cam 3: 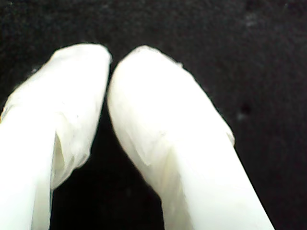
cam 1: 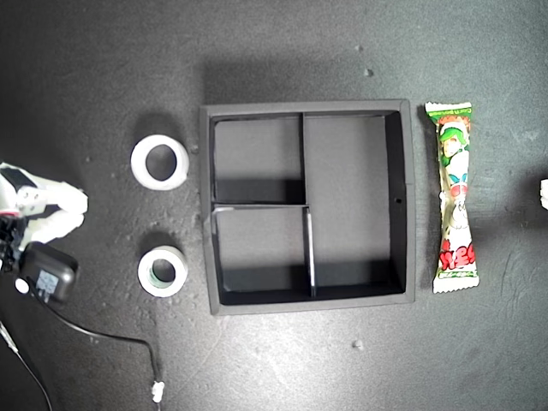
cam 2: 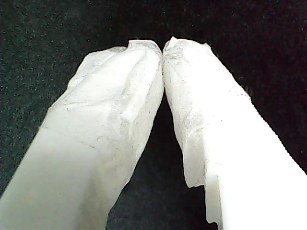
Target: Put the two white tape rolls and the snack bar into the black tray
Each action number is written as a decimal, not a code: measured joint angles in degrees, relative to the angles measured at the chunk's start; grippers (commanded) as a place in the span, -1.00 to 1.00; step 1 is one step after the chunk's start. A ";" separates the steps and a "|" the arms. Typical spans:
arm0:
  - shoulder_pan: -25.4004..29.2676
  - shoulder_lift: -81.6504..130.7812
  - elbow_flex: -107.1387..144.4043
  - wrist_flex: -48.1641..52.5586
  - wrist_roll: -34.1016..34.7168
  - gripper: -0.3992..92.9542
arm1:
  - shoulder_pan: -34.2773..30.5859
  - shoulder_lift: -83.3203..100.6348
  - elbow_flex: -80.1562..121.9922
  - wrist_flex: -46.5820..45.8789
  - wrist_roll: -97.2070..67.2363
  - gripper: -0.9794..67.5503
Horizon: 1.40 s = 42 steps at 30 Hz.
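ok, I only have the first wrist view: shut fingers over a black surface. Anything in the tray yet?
Observer: No. All three compartments of the black tray are empty in the exterior view.
Operator: Where are the rolls?
Observer: The larger tape roll and the smaller tape roll lie flat outside the tray, on the exterior view's left.
Operator: Snack bar?
Observer: The snack bar lies along the tray's outer wall on the exterior view's right, with a gap between them.
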 measured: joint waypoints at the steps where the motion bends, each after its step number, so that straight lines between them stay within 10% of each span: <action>1: 0.00 0.00 0.00 0.00 0.00 -0.99 | 0.00 0.00 0.00 0.00 0.00 -0.97; 10: 0.00 0.00 0.00 0.00 -0.79 -0.99 | 11.95 0.00 0.00 0.00 -0.09 -0.97; 27: -2.02 0.00 0.00 -0.88 -9.05 -0.95 | 1.14 -0.09 0.00 -0.53 -0.62 -0.97; 33: -5.19 0.00 0.00 -18.28 -10.11 -0.99 | 2.20 -0.62 0.00 -15.38 -0.62 -0.96; 42: -1.76 0.00 -0.18 -53.00 20.39 -0.82 | 2.02 -0.62 0.00 -36.91 -0.62 -0.98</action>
